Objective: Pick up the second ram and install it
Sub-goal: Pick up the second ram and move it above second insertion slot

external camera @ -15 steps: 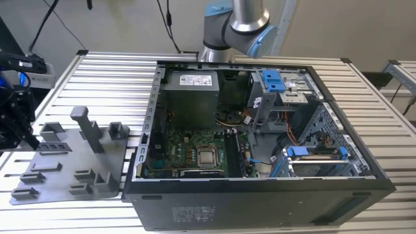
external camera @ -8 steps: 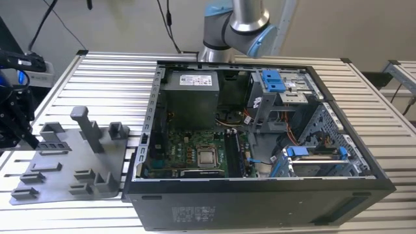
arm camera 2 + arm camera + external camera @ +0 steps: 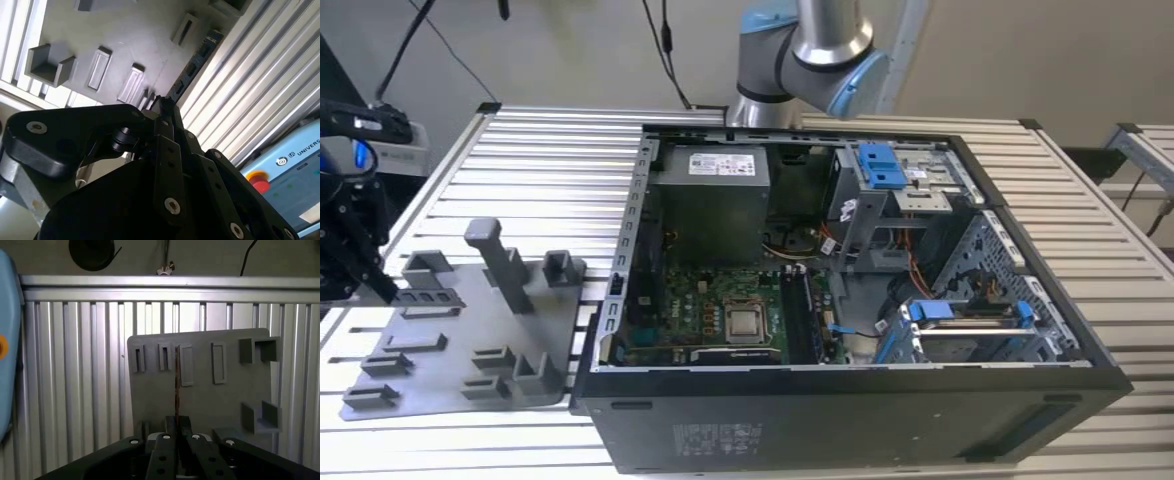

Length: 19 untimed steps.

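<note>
The black claw [image 3: 177,422] pinches the long, thin, near-black memory stick [image 3: 194,65] at one end by its flat faces, which looks light, stiff and fragile.

A table of ribbed silver metal slats [image 3: 547,160] carries on its top a grey plastic holder plate [image 3: 440,385] at the exterior view's left and, just beside it, a black open computer case [image 3: 854,425].
</note>
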Each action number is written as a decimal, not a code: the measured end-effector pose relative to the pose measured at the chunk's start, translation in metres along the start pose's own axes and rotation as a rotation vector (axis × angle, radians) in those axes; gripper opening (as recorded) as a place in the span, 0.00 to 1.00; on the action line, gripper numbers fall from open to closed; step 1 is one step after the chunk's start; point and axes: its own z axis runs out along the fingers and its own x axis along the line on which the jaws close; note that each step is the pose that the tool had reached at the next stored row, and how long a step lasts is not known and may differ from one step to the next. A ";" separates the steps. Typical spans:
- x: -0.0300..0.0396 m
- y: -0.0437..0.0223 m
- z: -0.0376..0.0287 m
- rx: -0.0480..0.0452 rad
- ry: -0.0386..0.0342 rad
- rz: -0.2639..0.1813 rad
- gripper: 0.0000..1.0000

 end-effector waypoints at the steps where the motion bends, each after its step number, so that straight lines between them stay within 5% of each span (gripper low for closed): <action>1: 0.0000 0.0000 -0.0006 0.0000 0.0000 0.000 0.14; 19: -0.0006 0.0000 -0.0167 0.0000 -0.0001 0.000 0.14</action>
